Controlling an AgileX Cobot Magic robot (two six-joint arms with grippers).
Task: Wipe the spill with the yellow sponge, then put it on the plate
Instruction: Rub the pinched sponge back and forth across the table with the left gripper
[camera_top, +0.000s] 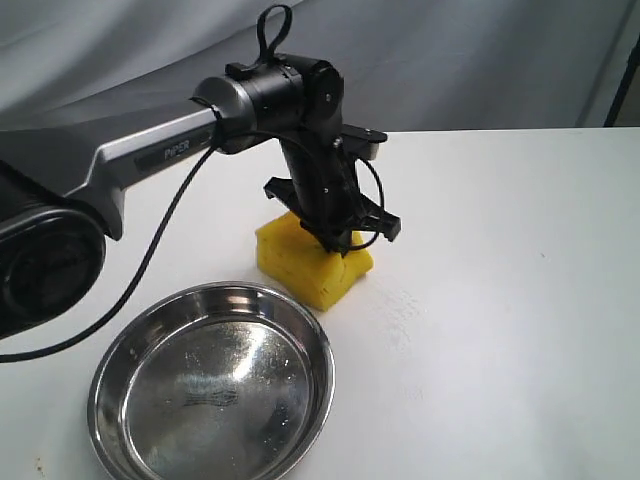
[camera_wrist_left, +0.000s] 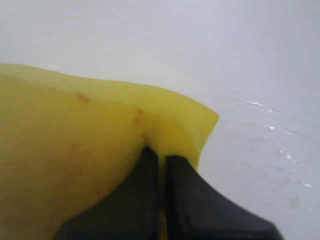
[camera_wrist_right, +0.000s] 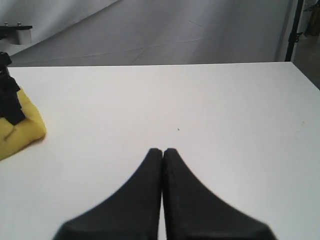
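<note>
The yellow sponge rests on the white table just beyond the plate, a shiny steel dish at the front left. My left gripper presses down into the sponge's top, shut on a pinched fold of foam. In the left wrist view the sponge fills the left of the frame and the black fingertips squeeze a thin yellow ridge. No amber blot shows; only a faint wet smear with small droplets lies beside the sponge. My right gripper is shut and empty, well above bare table, with the sponge off to its side.
The wet smear lies on the table to the right of the sponge. A grey cloth backdrop hangs behind the table. A black stand leg stands at the far right corner.
</note>
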